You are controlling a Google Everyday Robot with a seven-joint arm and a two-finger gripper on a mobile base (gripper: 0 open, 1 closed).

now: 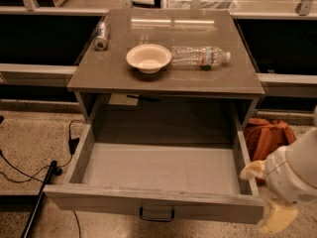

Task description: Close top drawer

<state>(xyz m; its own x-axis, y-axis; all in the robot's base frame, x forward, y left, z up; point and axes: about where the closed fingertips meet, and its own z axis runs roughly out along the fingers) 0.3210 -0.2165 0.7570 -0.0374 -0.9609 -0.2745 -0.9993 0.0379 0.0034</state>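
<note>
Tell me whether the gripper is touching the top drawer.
Cannot tell. In the camera view the gripper overlaps the front right corner of the top drawer, but neither contact nor a gap shows plainly.

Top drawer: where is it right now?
Camera view, lower centre: the top drawer is pulled out beneath the tabletop, with the hand at its front right corner.
</note>
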